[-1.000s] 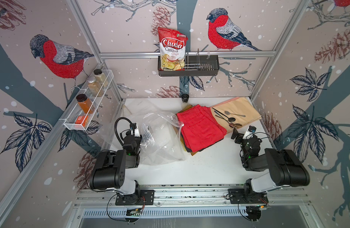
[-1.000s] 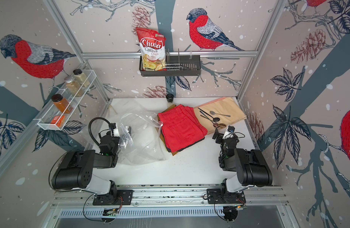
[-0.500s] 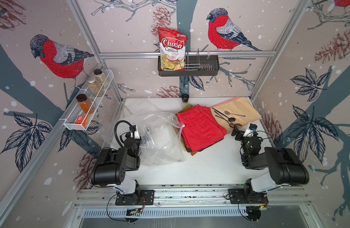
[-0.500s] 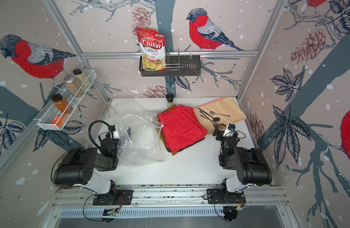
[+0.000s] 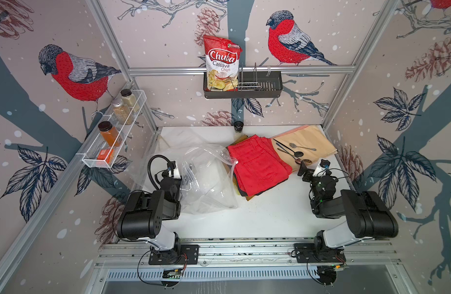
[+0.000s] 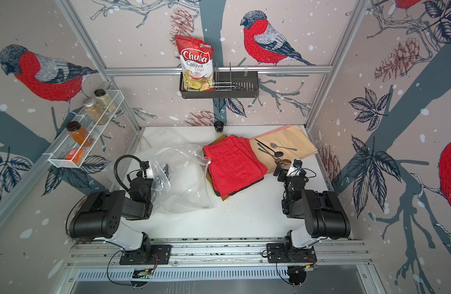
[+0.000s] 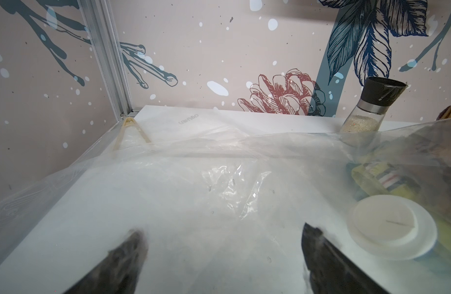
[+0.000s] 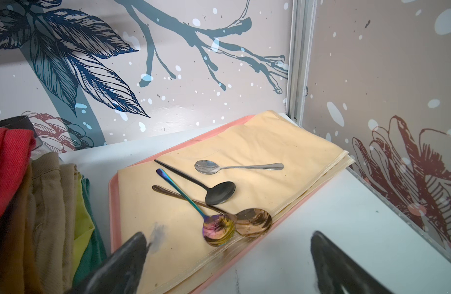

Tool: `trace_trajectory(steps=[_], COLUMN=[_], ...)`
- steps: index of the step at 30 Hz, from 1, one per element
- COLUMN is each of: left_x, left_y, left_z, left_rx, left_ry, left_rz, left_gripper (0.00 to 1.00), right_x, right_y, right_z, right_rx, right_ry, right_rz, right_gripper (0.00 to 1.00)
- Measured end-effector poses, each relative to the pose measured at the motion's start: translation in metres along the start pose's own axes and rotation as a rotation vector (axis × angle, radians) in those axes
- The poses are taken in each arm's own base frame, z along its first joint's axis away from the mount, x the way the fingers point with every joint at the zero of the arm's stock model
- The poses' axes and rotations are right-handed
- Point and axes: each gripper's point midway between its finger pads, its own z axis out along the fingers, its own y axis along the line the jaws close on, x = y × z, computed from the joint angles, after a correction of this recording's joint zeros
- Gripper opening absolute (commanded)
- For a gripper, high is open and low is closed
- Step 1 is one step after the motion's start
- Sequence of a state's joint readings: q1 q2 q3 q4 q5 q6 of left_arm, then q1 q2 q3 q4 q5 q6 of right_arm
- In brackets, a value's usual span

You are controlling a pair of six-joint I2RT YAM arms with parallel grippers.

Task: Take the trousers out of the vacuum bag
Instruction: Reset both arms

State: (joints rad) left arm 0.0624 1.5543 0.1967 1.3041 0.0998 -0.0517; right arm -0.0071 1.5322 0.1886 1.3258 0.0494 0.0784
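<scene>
On the tabletop point(image 5: 270, 216) we see the trousers point(image 5: 257, 165) stacked just beside the slack vacuum bag point(image 5: 209, 183), so removal looks done; left end effector point(image 7: 223, 231) and right end effector point(image 8: 229, 235) both gape empty.

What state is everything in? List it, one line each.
trousers: folded, stacked, outside the vacuum bag
vacuum bag: crumpled, lying slack
left gripper: open
right gripper: open
spoons: lying on the peach cloth
chips bag: upright in the wall basket
shaker: upright, capped
</scene>
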Motion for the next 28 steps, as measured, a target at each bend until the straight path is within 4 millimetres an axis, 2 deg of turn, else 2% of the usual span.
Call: trace_trajectory(steps=[28], left_x=[-0.0038], left_y=[-0.0009], left_z=[0.0034], left_rx=[-0.009], left_ry=[-0.007], left_rz=[0.013], left_gripper=[0.98], right_x=[0.0], right_y=[0.0001], right_z=[0.0], right_rx=[0.0], right_ry=[0.0], right_rz=[0.0], right_gripper=[1.0])
